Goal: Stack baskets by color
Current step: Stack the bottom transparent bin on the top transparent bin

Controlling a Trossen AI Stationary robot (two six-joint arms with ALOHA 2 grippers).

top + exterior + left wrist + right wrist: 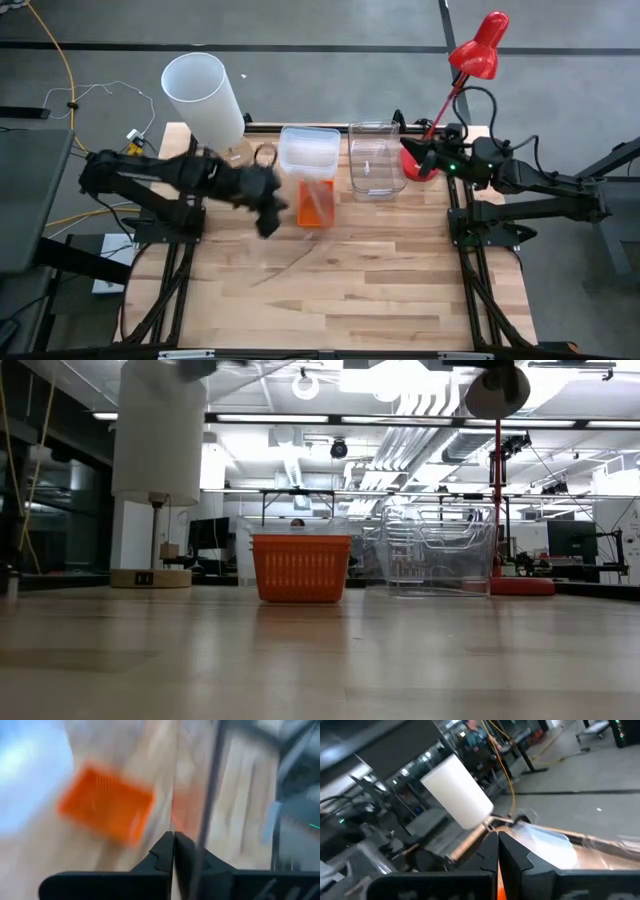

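Observation:
An orange basket (316, 203) (300, 568) stands on its bottom on the table, just in front of a shallow clear bin (308, 150). A taller clear bin (375, 158) (440, 550) stands to their right. My left gripper (268, 215) (173, 845) hovers above the table just left of the orange basket (105, 802), shut on the rim of another clear bin. My right gripper (405, 152) (497, 842) waits raised at the far right, beside the taller clear bin, shut with nothing in it.
A white cylinder lamp shade (205, 95) (457, 792) rises at the far left corner, and a red desk lamp (478, 48) stands at the far right. The near half of the wooden table (330, 300) is bare board.

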